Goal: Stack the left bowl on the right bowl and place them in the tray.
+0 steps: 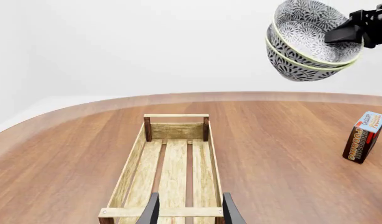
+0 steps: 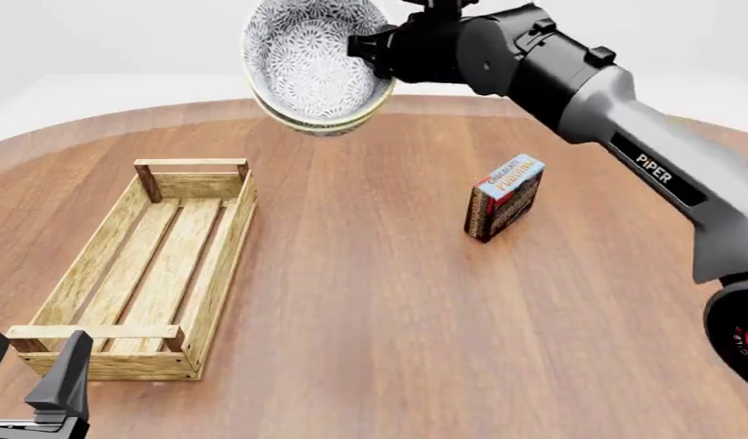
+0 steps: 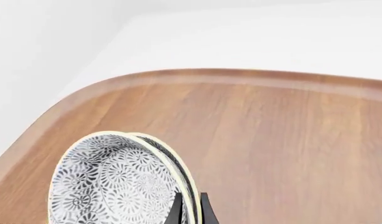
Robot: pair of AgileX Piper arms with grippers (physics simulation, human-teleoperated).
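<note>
Front view: we hold the stacked bowls by their rims in the clamped right claw — rigid, slick, breakable; the left claw is parted.

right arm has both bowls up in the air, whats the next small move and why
Probably carry the stacked bowls toward the robot's left and down over the tray. The right gripper pinches their rims, tilted, high above the table, beyond the tray's far end. The tray's slatted bottom is bare, and the left gripper sits at its near end.
</note>
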